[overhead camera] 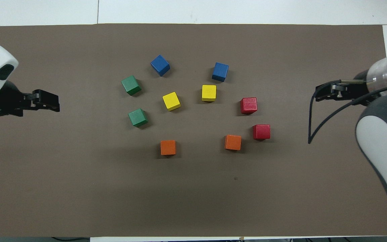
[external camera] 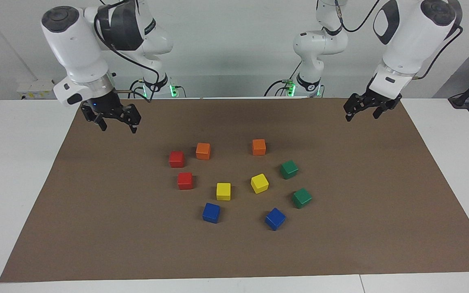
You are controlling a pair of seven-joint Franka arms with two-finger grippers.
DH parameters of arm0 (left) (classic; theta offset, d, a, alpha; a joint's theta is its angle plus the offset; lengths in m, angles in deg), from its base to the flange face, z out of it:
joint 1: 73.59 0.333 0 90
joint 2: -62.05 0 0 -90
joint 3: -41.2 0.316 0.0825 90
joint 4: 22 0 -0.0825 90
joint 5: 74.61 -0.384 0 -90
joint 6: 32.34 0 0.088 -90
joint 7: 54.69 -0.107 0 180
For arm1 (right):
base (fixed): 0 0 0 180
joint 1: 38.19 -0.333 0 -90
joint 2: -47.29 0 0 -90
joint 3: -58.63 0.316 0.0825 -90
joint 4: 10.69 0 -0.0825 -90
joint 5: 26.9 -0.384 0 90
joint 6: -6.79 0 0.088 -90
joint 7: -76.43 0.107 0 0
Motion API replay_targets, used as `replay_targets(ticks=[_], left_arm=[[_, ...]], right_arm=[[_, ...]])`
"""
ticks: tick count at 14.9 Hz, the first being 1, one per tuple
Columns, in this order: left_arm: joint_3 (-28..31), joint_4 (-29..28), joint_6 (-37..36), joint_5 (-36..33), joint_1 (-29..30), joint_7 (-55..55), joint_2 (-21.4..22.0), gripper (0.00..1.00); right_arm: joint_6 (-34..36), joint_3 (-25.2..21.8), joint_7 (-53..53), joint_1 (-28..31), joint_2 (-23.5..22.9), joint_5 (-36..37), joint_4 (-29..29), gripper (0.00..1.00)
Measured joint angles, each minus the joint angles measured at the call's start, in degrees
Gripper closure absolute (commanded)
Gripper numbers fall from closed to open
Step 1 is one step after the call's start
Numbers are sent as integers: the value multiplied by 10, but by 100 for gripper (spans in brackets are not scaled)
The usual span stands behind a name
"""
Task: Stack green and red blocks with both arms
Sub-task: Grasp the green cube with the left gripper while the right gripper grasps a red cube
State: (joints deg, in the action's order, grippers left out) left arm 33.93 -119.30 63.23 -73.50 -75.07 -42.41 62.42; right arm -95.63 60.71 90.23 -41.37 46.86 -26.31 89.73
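In the facing view the right gripper (external camera: pixel 116 122) is hanging at the upper left of the frame, above the brown mat (external camera: pixel 381 228), with its fingers spread apart and nothing between them. The left gripper (external camera: pixel 362 112) is hanging at the upper right, also spread and empty. The two red blocks are lying in the middle of the frame, a little toward its left: one red block (external camera: pixel 176 159) higher up and the second red block (external camera: pixel 185 180) just below it, near but not touching. The two green blocks are sitting toward the right of the middle, one green block (external camera: pixel 289 169) above the other green block (external camera: pixel 301 198), also apart. So the reds are lying down and to the right of the right gripper, which is the nearer one to them, while the greens are lying down and to the left of the left gripper. The blocks are cubes, so they are showing no long axis. The reds are sitting nearly square to the mat's edges, while both greens are turned at an angle, and I judge the left gripper will need to rotate to meet their flat faces. Nothing is stacked yet.
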Motion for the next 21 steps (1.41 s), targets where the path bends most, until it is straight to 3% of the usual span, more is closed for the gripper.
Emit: replay_targets(ticks=[6,12,16,21], left_arm=[[-2,-24,117,-1,-79,146,-90,0],[-2,-76,199,-1,-109,225,-113,0],[-2,-95,240,-1,-126,253,-128,0],[-2,-114,272,-1,-143,292,-156,0]], right_arm=[[-76,1,7,-28,-22,0,55,1],[-93,2,8,-75,-48,0,74,1],[-158,2,8,-80,-51,0,125,1],[-186,2,8,-88,-52,0,169,1]])
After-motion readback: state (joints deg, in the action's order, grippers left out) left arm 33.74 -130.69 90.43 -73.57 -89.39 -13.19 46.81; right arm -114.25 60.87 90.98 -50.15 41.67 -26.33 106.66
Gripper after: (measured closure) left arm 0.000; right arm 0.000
